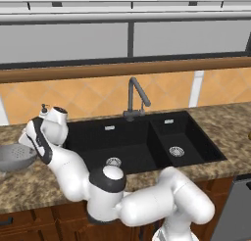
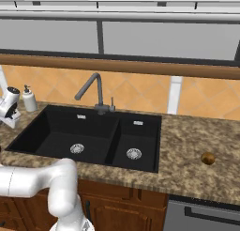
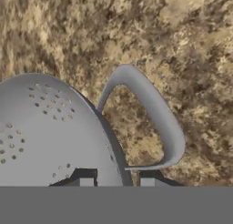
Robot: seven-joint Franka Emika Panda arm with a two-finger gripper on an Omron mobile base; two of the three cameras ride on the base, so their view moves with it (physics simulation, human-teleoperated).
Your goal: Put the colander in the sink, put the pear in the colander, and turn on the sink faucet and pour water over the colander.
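At the left edge of the frame, the robot's hand (image 3: pixel 113 182) has its open fingers on either side of the rim of the perforated silver-grey metal colander (image 1: pixel 14 156) on the speckled brown stone counter (image 1: pixel 44 181), where a thin-edged grip could slip on lifting.

Rendered scene, evenly and brightly lit, with no distinct light source. Shadows are faint. The sink (image 1: pixel 142 142) basins read near-black with little detail. Base views are sharp; the hand view shows the counter (image 3: pixel 182 45) texture blurred and coarse.
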